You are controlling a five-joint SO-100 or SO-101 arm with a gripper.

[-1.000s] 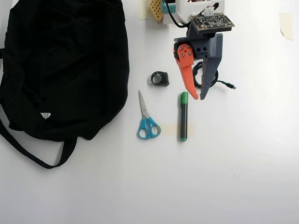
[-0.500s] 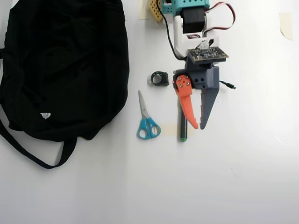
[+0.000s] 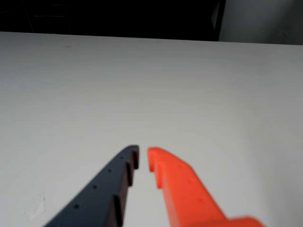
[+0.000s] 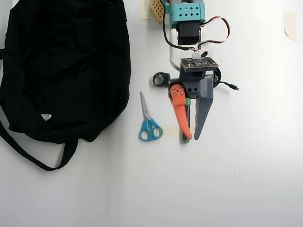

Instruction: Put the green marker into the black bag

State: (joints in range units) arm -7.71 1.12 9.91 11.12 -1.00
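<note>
gripper [image 4: 190,134] – jaws slightly apart, straddling the green marker [image 4: 187,120] on the table [image 4: 246,179] | black bag [image 4: 61,66] – far left | scissors [image 4: 149,122] between

- Green marker [image 4: 187,124]: slim dark barrel, lying flat on the white tabletop in the overhead view, long axis running roughly up-down in frame. Green showing at upper end and a small green tip at lower end. Mostly hidden between an orange and a grey finger above it; contact not discernible. Not visible in the wrist view.
- Black bag [image 4: 61,66]: large, soft black fabric, slumped flat, filling upper left of the overhead view. Tiny white tag near lower edge. Long black strap looping out below lower left. Opening not discernible. Well apart from marker, off to its left.
</note>
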